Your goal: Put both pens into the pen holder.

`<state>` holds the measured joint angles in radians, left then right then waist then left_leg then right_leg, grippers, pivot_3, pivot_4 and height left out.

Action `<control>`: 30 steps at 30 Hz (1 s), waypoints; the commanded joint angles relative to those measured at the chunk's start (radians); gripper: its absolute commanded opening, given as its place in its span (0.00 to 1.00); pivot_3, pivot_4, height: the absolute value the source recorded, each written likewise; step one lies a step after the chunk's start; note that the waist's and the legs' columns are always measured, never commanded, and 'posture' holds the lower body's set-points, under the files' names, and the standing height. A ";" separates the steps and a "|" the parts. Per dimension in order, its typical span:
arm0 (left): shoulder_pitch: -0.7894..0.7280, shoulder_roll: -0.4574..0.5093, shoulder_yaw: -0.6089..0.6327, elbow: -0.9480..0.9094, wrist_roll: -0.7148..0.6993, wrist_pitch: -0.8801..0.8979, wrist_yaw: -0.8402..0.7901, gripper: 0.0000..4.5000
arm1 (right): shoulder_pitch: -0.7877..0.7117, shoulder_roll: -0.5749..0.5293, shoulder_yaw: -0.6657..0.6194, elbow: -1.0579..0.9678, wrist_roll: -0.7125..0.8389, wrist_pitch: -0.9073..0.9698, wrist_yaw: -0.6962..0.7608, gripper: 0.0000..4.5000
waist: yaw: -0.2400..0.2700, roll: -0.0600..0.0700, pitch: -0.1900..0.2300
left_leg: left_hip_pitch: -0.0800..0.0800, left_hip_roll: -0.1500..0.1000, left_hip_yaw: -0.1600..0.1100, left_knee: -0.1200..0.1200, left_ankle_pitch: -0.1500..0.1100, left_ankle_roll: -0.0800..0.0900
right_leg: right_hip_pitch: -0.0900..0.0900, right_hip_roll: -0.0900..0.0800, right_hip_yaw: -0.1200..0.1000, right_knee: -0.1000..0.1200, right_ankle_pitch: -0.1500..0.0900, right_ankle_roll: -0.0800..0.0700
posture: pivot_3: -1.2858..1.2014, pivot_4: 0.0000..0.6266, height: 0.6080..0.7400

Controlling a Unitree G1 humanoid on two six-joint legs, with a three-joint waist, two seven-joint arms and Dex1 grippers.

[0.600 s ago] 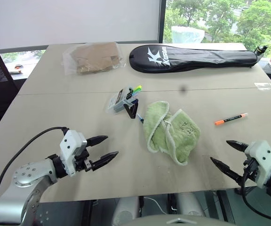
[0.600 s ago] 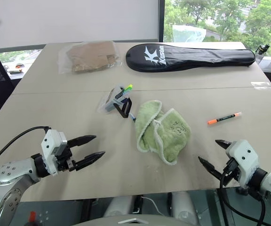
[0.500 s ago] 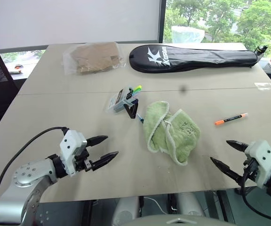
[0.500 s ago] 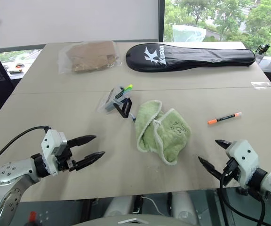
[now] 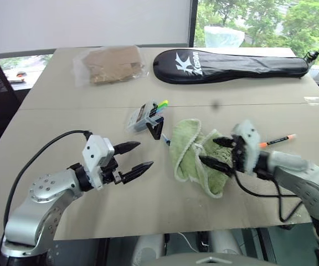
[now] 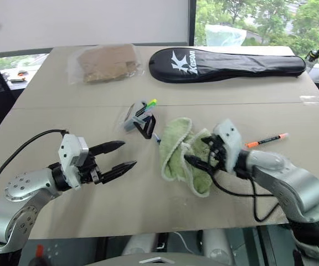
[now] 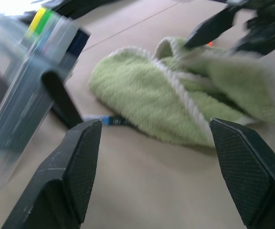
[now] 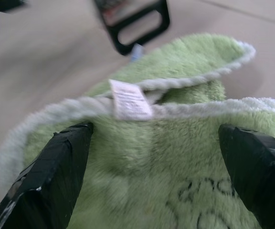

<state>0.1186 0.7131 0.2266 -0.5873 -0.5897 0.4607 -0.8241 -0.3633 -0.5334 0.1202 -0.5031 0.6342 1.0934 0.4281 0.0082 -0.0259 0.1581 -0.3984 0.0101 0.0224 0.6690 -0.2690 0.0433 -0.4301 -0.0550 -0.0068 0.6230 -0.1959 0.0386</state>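
On worktop (image 5: pixel 65 116), mid-field: pen holder (image 5: pixel 144 117), clear greyish box tipped onto a black triangular stand (image 5: pixel 156 129), a yellow-green highlighter tip (image 5: pixel 161 103) showing at its upper end.

Just beside the stand: green towel (image 5: pixel 195 152), crumpled, white-edged. Head views show a short stretch of blue pen (image 5: pixel 165 140) between stand and towel, the rest hidden under the cloth; left wrist view shows the same blue end (image 7: pixel 111 120) lying on the worktop at the towel's edge. Right wrist view adds a white care label (image 8: pixel 129 99) and dark embroidery on the towel, too blurred to read.

Right of towel: orange-ended marker (image 5: pixel 276 139), dark middle, partly covered by the right arm in head views.

Right gripper (image 5: pixel 215 153): released, fingers spread wide over the towel; contact with the cloth cannot be judged. Left gripper (image 5: pixel 133 156): released, grasping nothing, near the holder.

Far edge: black racket cover (image 5: pixel 231 65); clear bag of brown cardboard (image 5: pixel 111 61).
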 commanded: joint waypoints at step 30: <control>0.048 -0.043 -0.012 0.003 0.040 -0.094 0.015 0.83 | -0.033 0.222 -0.673 -0.017 0.442 0.005 -0.219 0.01 | -0.005 0.001 0.000 | 0.001 0.000 -0.001 0.000 0.000 0.000 | 0.000 0.002 -0.001 0.003 0.000 0.000 | 0.52 0.24 1.00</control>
<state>0.1752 0.6738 0.2228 -0.5790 -0.5521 0.3960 -0.7964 -0.3784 -0.3039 -0.4450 -0.4827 0.9633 1.1242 0.2737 0.0033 -0.0249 0.1585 -0.3978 0.0105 0.0211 0.6690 -0.2690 0.0435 -0.4301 -0.0534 -0.0076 0.6258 -0.1957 0.0388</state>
